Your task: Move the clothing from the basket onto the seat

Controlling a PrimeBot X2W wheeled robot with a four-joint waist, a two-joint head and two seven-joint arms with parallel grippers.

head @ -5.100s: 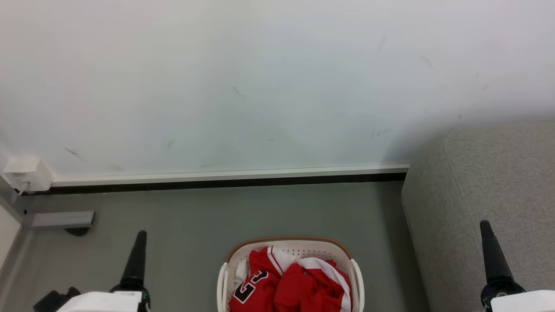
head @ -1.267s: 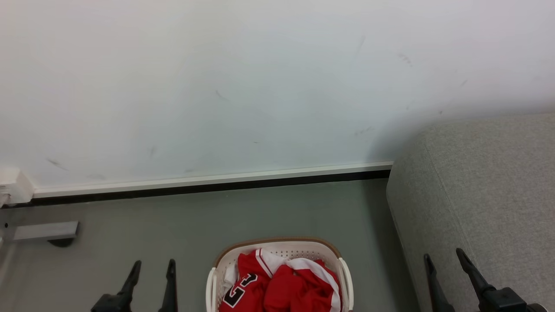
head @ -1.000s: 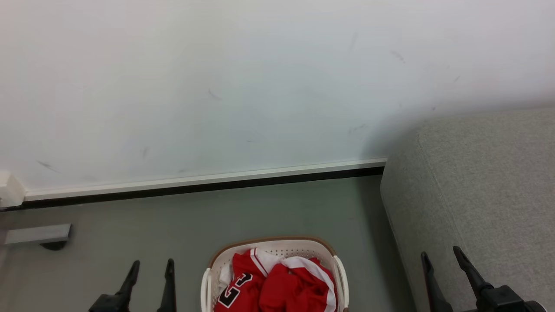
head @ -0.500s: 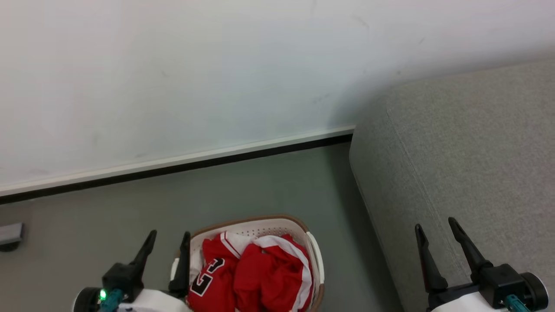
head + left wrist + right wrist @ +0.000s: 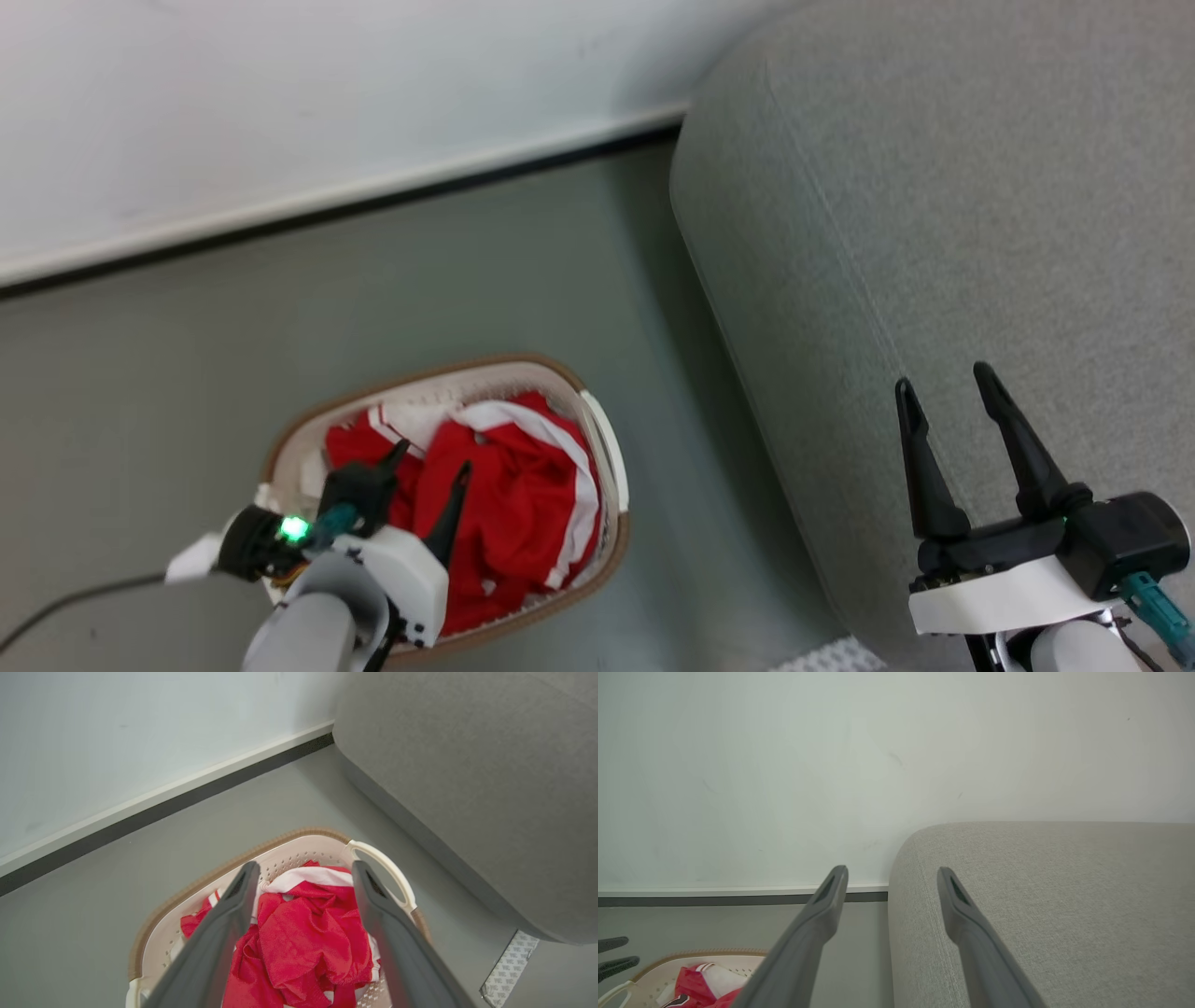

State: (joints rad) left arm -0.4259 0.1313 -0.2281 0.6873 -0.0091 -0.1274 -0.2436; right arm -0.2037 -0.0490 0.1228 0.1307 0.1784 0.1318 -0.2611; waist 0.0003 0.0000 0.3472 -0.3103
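step: first reach into the basket (image 5: 422, 371); nothing lifted yet.
left tool (image 5: 432, 456): spread wide, poised over the heap, holding nothing.
clothing (image 5: 523, 495): bunched red and white, all inside the basket.
how: i'd drop straight onto the highest fold, pinch deep, then lift clear of the rim before swinging right.
right tool (image 5: 941, 375): spread, empty, over the end of the seat (image 5: 934, 187).
surface: smooth grey floor (image 5: 187, 355); the basket stands near the seat.
room: pale wall (image 5: 280, 93), dark skirting (image 5: 327, 217).

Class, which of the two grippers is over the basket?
The left gripper, open above the red clothing in the basket; the right gripper is by the sofa.
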